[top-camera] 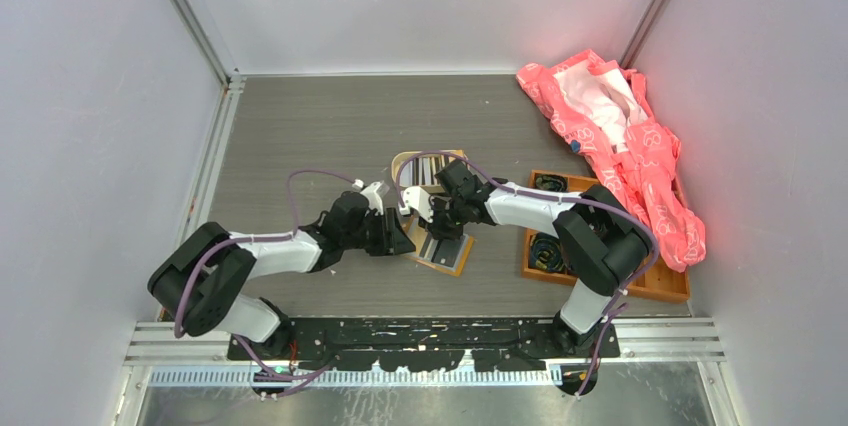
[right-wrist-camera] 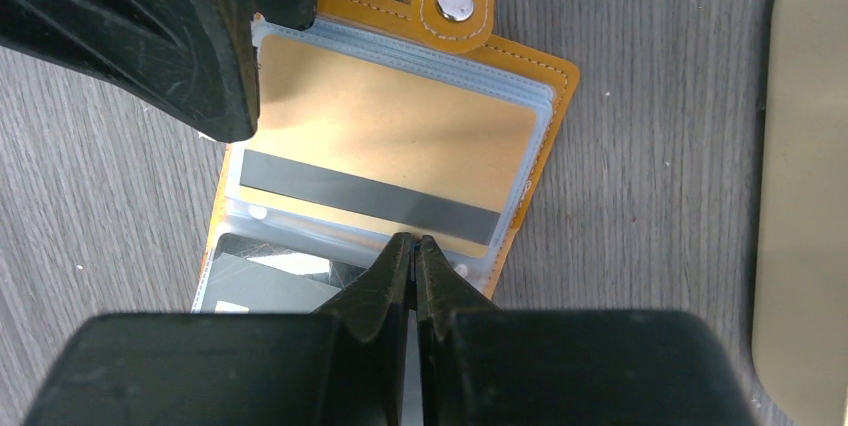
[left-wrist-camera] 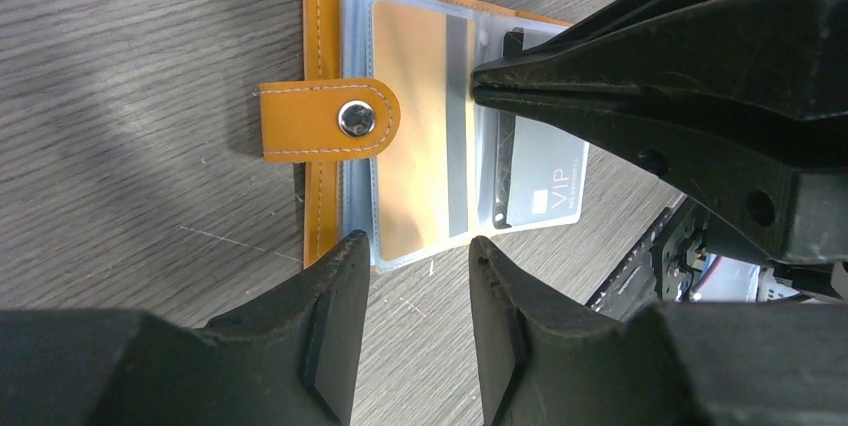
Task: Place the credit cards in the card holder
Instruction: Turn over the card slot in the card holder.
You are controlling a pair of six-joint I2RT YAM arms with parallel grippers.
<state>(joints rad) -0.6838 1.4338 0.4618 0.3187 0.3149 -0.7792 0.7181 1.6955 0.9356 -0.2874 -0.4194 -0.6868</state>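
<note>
The orange card holder (left-wrist-camera: 322,6) lies open on the table, its snap strap (left-wrist-camera: 357,118) folded over the clear sleeves. A gold credit card (left-wrist-camera: 415,146) with a grey stripe sits in one sleeve. A dark grey card marked VIP (left-wrist-camera: 545,181) lies in the sleeve beside it. My right gripper (right-wrist-camera: 413,241) is shut, its tips pressed down at the long edge of the gold card (right-wrist-camera: 390,126). My left gripper (left-wrist-camera: 418,244) stands open at the holder's short end with nothing between its fingers. One left finger (right-wrist-camera: 200,46) overlaps the holder's corner (right-wrist-camera: 555,76).
An oval beige tin (top-camera: 430,168) sits just behind the holder (top-camera: 445,251) and shows at the right wrist view's edge as a beige tin (right-wrist-camera: 805,196). An orange wooden tray (top-camera: 600,246) stands to the right, with a crumpled pink bag (top-camera: 620,136) over its far end.
</note>
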